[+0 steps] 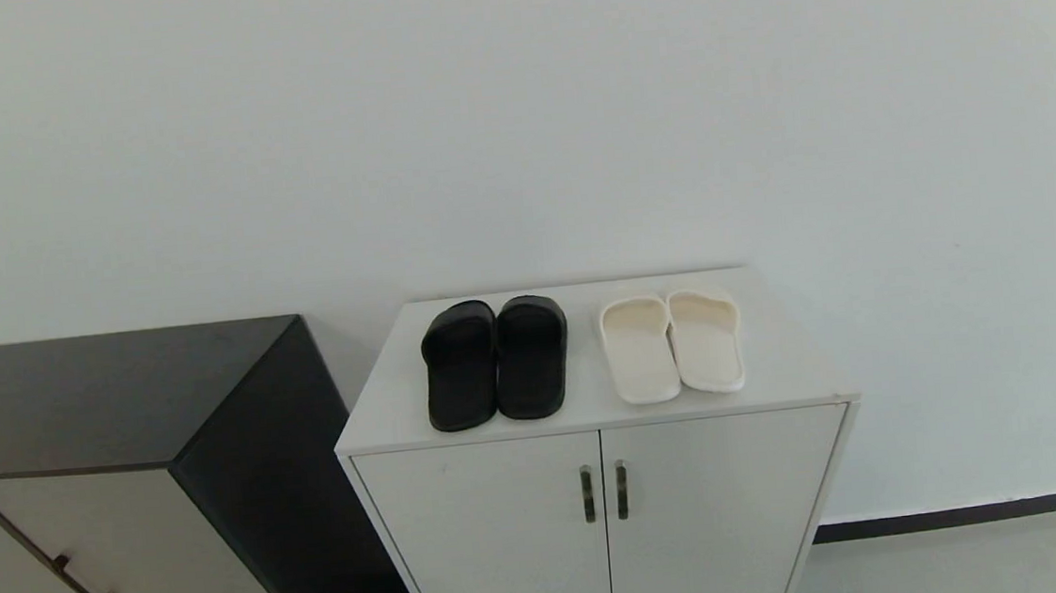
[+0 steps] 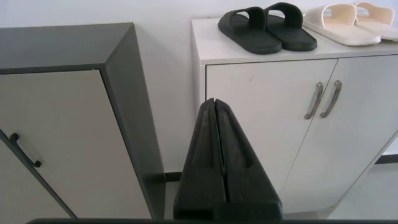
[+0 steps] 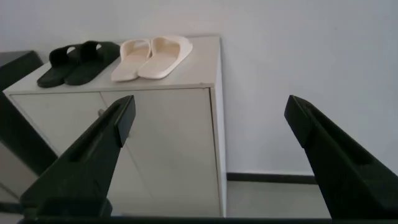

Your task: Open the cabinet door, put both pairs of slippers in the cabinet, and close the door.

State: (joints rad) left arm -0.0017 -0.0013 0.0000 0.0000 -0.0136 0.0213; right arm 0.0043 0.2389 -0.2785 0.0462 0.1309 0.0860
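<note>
Left end effector [image 2: 216,104] is pinched fully together, sitting out in front of the white cabinet [image 1: 714,508] on its left side and not touching it. Right end effector [image 3: 210,106] is spread wide, facing the cabinet's right corner. Both doors are shut, with the handles [image 1: 588,493] side by side at the middle seam. Up top, black slippers [image 1: 495,360] sit on the left and cream slippers [image 1: 673,343] on the right, the pairs near but apart. Dark-topped cabinet [image 1: 248,450] stands just beside it on the left, with a small gap between.
</note>
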